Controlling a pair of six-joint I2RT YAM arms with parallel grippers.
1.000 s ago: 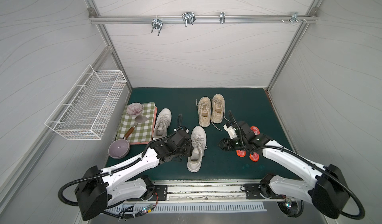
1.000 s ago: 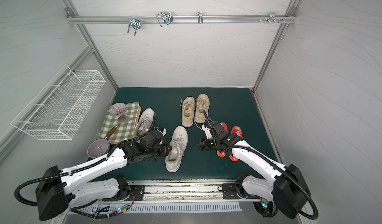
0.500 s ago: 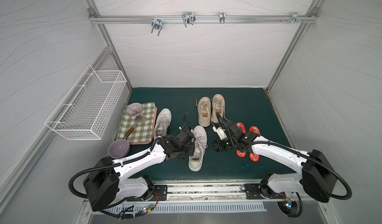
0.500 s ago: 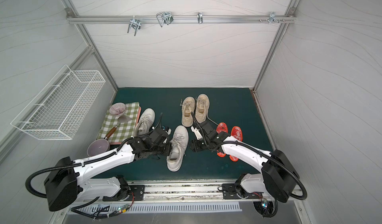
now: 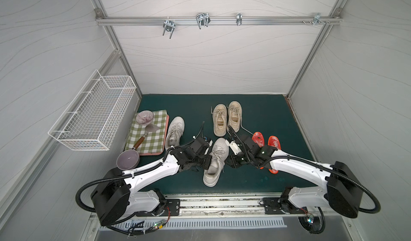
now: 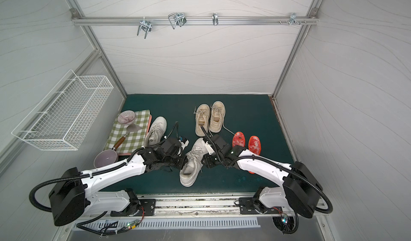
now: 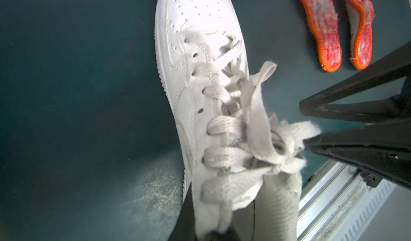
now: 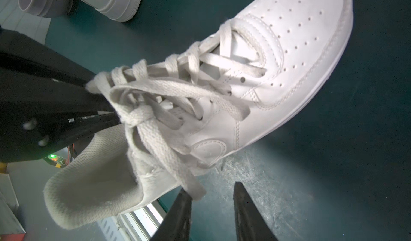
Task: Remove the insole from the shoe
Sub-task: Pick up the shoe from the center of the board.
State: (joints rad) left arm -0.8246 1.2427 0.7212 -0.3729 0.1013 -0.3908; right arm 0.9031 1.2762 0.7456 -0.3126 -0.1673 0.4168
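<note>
Both flank the shoe [image 5: 219, 151]: left fingers [image 7: 183, 222] clamp its upper, right fingers [image 8: 180, 215] gape empty.

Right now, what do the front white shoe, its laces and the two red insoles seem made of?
White shoe: smooth leather or imitation, slight sheen, punched toe holes. Laces: flat woven cotton-like fabric, fraying ends. Red insoles: fuzzy fleece-like cloth, orange stitched edging.
</note>
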